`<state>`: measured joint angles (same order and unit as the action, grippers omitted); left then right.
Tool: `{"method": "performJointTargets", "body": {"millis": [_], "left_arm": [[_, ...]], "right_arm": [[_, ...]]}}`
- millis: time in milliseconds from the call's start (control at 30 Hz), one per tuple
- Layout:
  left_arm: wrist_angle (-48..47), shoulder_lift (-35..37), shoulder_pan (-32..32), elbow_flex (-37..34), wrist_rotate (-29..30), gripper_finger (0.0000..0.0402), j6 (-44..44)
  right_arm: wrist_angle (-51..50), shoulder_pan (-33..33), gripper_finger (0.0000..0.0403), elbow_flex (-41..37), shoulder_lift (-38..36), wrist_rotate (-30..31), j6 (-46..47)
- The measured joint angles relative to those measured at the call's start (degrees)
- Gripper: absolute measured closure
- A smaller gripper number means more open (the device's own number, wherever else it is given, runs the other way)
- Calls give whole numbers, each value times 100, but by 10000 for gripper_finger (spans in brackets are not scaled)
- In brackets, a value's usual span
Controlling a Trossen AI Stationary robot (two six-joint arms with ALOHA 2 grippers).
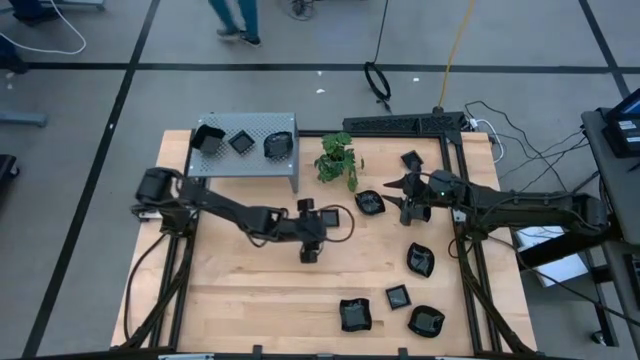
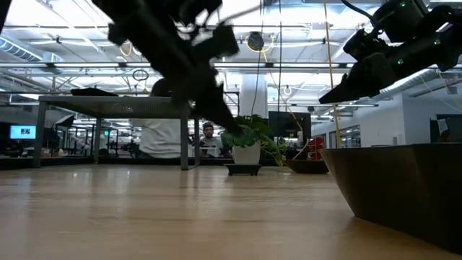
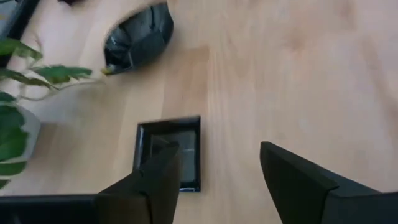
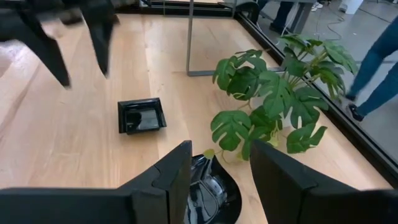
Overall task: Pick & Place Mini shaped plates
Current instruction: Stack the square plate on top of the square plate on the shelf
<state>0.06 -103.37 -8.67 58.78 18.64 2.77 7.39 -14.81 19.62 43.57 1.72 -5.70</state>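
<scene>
Lying below open left hand [image 3: 217, 180]: square plate [image 3: 169, 152].

Mini shaped plates [image 1: 421, 260]: glossy black. Counter [image 1: 250, 290]: pale wood grain. Plant [image 1: 338, 158]: green leaves, white pot. Perforated box [image 1: 245, 150]: grey. Both arms: dark.

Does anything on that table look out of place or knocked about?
Nothing looks spilled or broken. The black plates lie scattered flat across the wood, three more sit on the grey perforated box, and the potted plant stands upright. One square plate lies alone mid-table, below the left claw.
</scene>
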Motion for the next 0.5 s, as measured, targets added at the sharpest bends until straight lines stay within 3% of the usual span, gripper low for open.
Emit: {"method": "performJointTargets", "body": {"millis": [200,500], "left_arm": [[631,-680,230,0,0,204,149],[770,-1043,489,9,-98,269,76]], "right_arm": [[1,-7,250,0,0,1,1],[6,-7,250,0,0,1,-120]]}}
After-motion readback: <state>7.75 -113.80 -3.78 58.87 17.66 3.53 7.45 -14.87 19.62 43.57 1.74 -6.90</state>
